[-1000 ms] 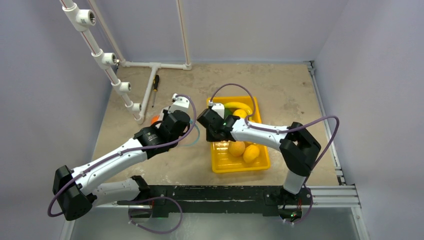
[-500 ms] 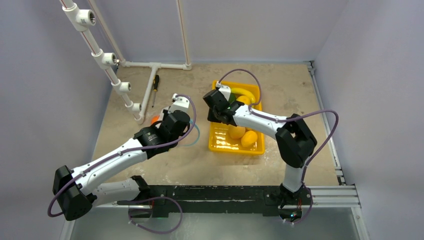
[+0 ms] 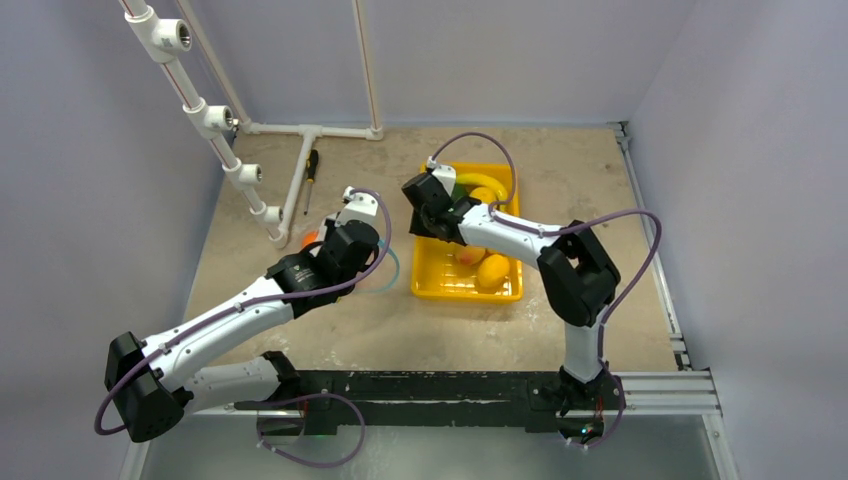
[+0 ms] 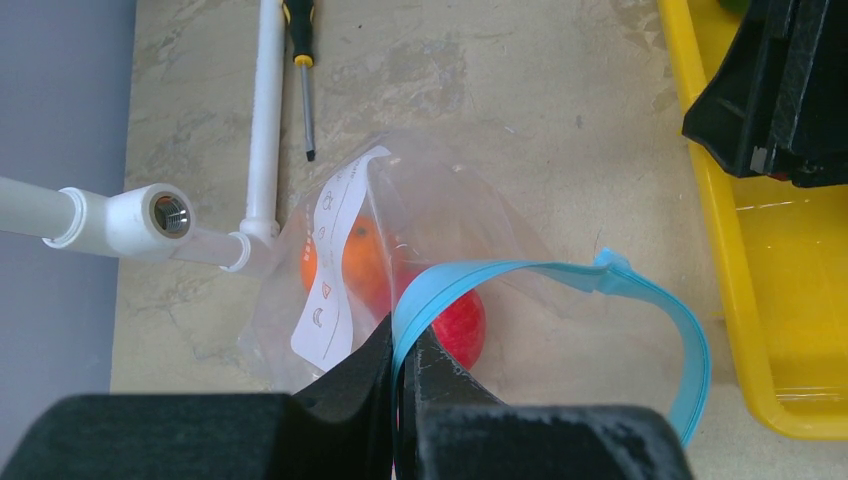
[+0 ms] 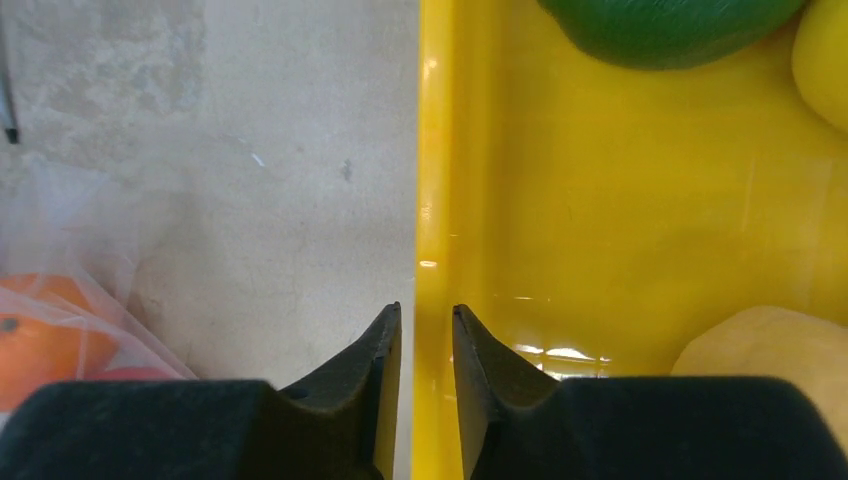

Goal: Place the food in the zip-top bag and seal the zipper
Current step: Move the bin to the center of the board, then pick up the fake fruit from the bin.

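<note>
The clear zip-top bag (image 4: pixel 440 215) lies on the table with an orange fruit (image 4: pixel 355 262) and a red fruit (image 4: pixel 462 318) inside. My left gripper (image 4: pixel 405 350) is shut on its teal-blue zipper (image 4: pixel 520 272) and holds the mouth up in a loop; the bag also shows in the top view (image 3: pixel 385 268). My right gripper (image 5: pixel 427 315) is opening on the left wall of the yellow tray (image 5: pixel 435 150), one finger inside and one outside. In the tray (image 3: pixel 465 295) lie a banana (image 3: pixel 485 182), a green piece (image 5: pixel 670 25), a peach piece (image 3: pixel 470 255) and a yellow piece (image 3: pixel 492 270).
A white pipe frame (image 3: pixel 215 120) runs along the far left, with a joint close to the bag (image 4: pixel 150 215). A screwdriver (image 4: pixel 300 70) lies beside the pipe. The tray sits right of the bag with a strip of bare table between them.
My right gripper has carried the yellow tray with its fruit away from the near edge toward the far side. The left arm and the bag have stayed put.
</note>
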